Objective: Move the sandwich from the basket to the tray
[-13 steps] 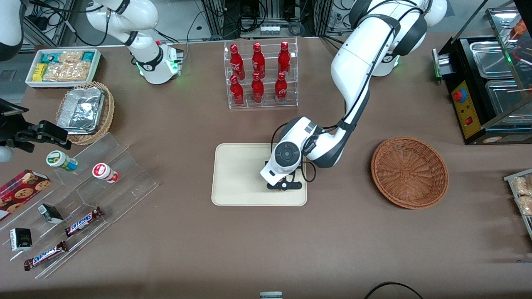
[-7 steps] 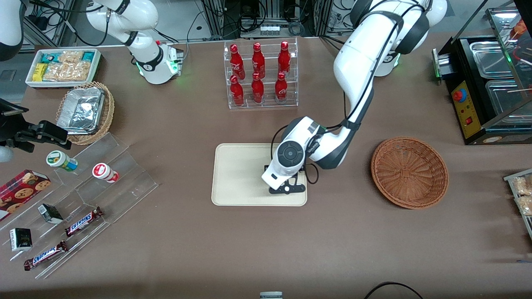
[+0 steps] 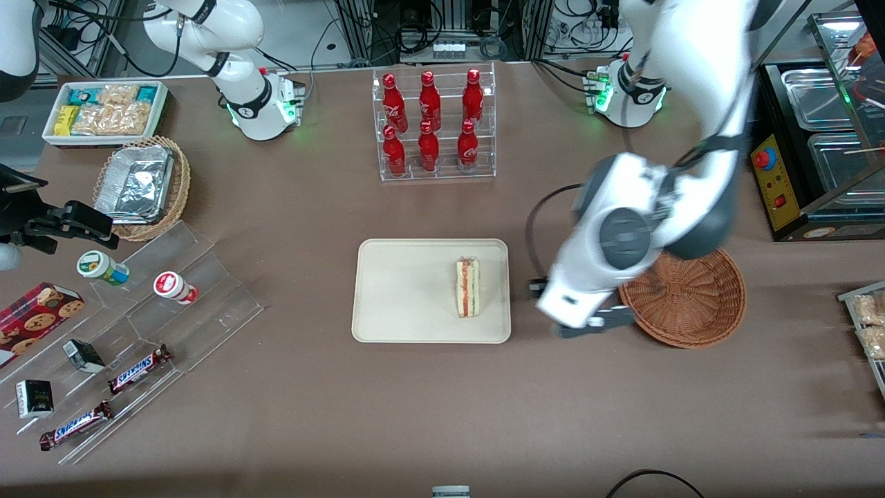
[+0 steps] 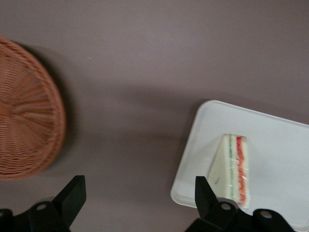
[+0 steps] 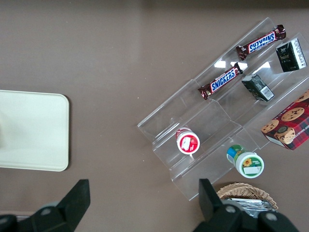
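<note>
The sandwich [image 3: 468, 287], a pale wedge with red and green layers, lies flat on the cream tray [image 3: 408, 290], near the tray's edge that faces the basket. The reddish-brown wicker basket [image 3: 691, 304] holds nothing that shows, and my arm covers part of its rim. My left gripper [image 3: 579, 319] hangs above bare table between the tray and the basket, open and empty. In the left wrist view the open gripper [image 4: 137, 188] is over the tablecloth, with the basket [image 4: 24, 111], the tray [image 4: 280, 145] and the sandwich [image 4: 231, 166] all in sight.
A clear rack of red bottles [image 3: 435, 124] stands farther from the front camera than the tray. A tiered acrylic stand with snacks [image 3: 159, 311], a tan basket with foil [image 3: 142, 183] and a white bin [image 3: 104, 111] lie toward the parked arm's end. A black machine [image 3: 816, 138] stands beside the basket.
My gripper has let go of the sandwich, risen off the tray and swung toward the basket. The sandwich now lies uncovered on the tray.
</note>
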Controlling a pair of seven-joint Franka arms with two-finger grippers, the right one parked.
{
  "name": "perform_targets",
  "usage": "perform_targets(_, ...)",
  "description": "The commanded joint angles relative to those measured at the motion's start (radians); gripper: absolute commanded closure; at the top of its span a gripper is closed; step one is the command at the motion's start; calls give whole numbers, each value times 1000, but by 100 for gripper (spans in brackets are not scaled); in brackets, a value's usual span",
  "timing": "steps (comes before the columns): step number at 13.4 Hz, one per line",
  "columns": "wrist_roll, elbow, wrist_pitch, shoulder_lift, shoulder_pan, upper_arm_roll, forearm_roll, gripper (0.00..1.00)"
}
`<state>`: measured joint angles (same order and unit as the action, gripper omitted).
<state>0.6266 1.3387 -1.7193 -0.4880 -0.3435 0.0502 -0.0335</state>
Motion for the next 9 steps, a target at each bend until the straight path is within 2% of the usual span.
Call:
perform_targets(1,-91,114,52,150,112,14,3,0)
perform_targets(3,-113,201,60,260,187,14,4,0)
perform_targets(6,-270,344,63,426,277,13,12,0)
perform_targets(8,-309,391,64,500,299,11,20,0)
perform_targets(9,-309,396,73,522,301,10,50,0)
